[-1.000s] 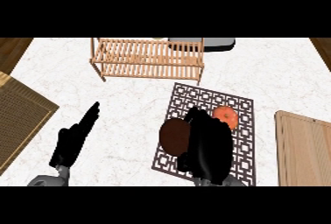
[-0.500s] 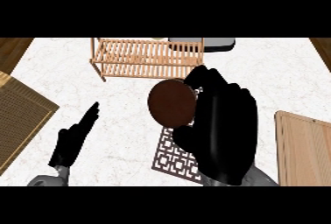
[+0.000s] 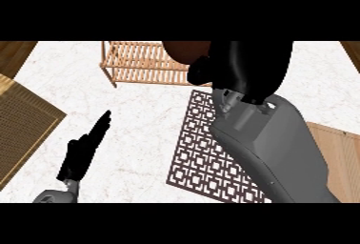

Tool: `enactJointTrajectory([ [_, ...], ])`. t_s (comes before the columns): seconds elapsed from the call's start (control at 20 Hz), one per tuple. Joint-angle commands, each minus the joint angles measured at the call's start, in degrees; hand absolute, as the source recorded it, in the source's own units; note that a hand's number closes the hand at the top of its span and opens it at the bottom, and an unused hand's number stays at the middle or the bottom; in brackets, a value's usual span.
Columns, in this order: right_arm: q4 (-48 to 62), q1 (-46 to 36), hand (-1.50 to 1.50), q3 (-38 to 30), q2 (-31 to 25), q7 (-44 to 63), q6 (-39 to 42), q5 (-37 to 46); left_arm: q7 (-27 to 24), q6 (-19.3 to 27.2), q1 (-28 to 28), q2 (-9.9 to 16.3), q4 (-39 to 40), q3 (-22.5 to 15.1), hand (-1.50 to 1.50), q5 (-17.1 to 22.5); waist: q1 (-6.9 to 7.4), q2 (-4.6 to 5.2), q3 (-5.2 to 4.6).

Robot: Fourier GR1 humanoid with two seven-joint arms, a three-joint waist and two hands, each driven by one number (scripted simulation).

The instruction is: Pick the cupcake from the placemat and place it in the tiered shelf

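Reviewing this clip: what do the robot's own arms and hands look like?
Both arms share one build: a smooth grey forearm ending in a glossy black hand. The black left hand has slender fingers on a grey wrist. No cables or markings show.

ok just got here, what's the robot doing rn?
The right hand is raised over the wooden tiered shelf, fingers curled round the brown cupcake, which shows only partly at the top of the view. The patterned placemat lies below the forearm, its visible part bare. The left hand rests open at the lower left. The cupcake isn't on the shelf yet.
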Motion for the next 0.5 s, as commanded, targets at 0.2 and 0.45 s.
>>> enactJointTrajectory([
  [0.2,24.07,-11.96,1.50,-14.05,-2.37,-4.11,-5.98,-0.01,-3.09,-2.07,1.96,1.32,2.26,0.93,0.00,0.06,0.74,0.70,-0.10],
  [0.45,39.86,-20.56,1.50,-17.65,-3.43,-10.70,-7.46,-1.12,3.47,0.04,-0.10,-0.60,-2.90,-0.48,0.00,-1.07,0.85,0.59,-0.05],
])
